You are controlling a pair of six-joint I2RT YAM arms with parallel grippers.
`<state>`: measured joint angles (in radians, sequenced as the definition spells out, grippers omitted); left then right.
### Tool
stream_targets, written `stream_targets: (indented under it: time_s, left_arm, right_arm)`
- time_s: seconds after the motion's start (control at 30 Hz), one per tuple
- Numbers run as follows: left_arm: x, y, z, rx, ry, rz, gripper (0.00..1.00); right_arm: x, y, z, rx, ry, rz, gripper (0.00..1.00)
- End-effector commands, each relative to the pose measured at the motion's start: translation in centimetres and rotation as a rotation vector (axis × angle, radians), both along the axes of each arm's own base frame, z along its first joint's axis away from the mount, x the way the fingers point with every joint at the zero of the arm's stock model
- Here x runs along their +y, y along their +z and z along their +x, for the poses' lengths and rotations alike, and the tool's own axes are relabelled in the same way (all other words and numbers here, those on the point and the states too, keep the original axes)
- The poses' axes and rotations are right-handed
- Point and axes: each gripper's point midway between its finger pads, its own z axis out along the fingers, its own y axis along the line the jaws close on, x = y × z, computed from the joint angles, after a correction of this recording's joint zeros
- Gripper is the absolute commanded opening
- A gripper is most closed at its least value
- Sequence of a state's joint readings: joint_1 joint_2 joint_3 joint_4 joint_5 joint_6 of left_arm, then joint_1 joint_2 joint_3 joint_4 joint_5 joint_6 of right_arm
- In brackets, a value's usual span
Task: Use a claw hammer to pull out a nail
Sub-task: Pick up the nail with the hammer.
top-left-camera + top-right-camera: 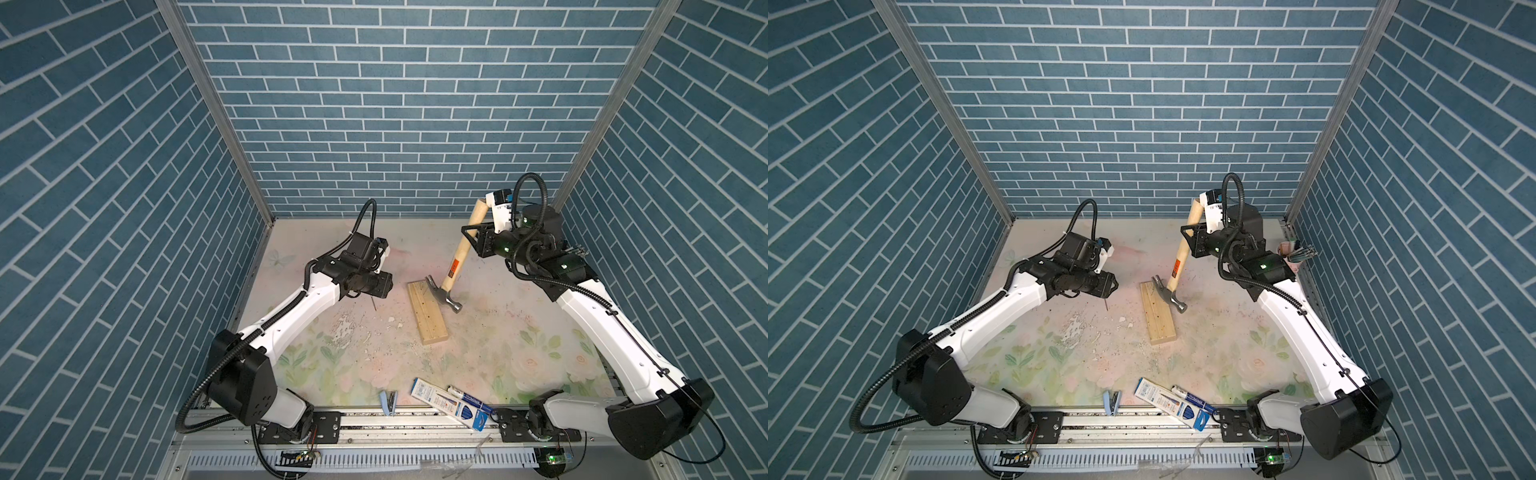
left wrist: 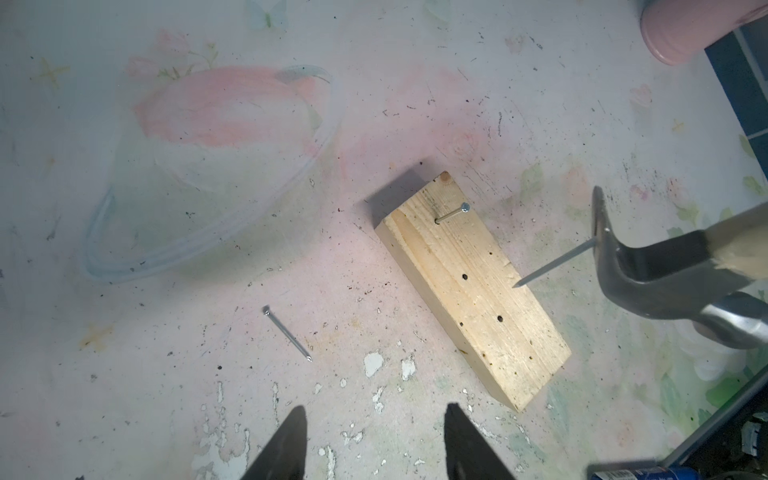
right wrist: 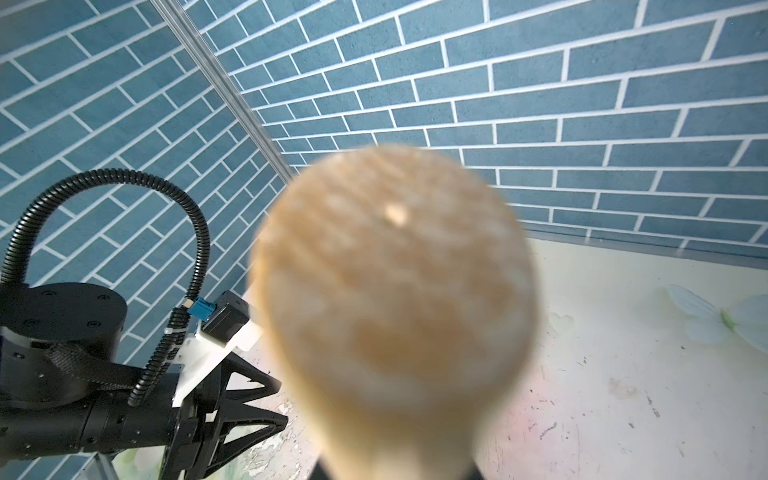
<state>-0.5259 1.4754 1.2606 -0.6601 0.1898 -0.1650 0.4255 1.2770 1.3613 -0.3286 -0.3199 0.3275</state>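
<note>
1. Starting at the left, we see the left gripper [image 2: 375, 409] hovering above the worktop [image 1: 498, 345], well apart from the wooden block [image 1: 428, 316]. In the left wrist view its fingers [image 2: 286, 444] stand apart with nothing between them.
2. Near it, a loose nail [image 2: 286, 334] lies flat on the worktop, clear of the block.
3. Towards the middle we find the wooden block lying flat, its top dotted with empty holes. A standing nail [image 2: 452, 212] leans out of the wood near the far end.
4. Next comes the claw hammer [image 1: 454, 268], head down and pale handle leaning up and away to the right. In both top views its claw sits over the block's far end while the striking face juts past the block's right side. In the left wrist view a third nail [image 2: 555, 266] is caught in the claw, its sharp tip showing by the edge of the block.
5. At the right, the right gripper [image 1: 470, 233] is clamped tight on the upper part of the handle. Its grip is below the butt end, which fills the right wrist view as a blur.
</note>
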Motion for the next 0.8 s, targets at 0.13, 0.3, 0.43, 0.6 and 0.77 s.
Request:
stream_targets:
  time_s: [0.13, 0.3, 0.43, 0.6, 0.77]
  left_arm:
    - [-0.4, 1.4, -1.5, -0.016, -0.123, 0.029, 0.56]
    - [-1.0, 2.1, -2.3, -0.045, -0.193, 0.035, 0.57]
    - [-1.5, 2.5, -2.9, -0.07, -0.238, 0.027, 0.57]
    - [-2.1, 2.3, -3.5, -0.079, -0.276, 0.017, 0.57]
    - [-2.4, 1.6, -3.8, -0.069, -0.294, 0.038, 0.57]
  right_arm:
    - [1.4, 4.7, -0.1, -0.001, 0.113, 0.186, 0.0]
    - [1.9, 4.2, 0.5, 0.049, 0.155, 0.221, 0.0]
    - [2.3, 3.8, 1.0, 0.089, 0.19, 0.255, 0.0]
    - [2.7, 3.6, 1.5, 0.133, 0.23, 0.301, 0.0]
    - [3.0, 3.4, 1.8, 0.161, 0.258, 0.333, 0.0]
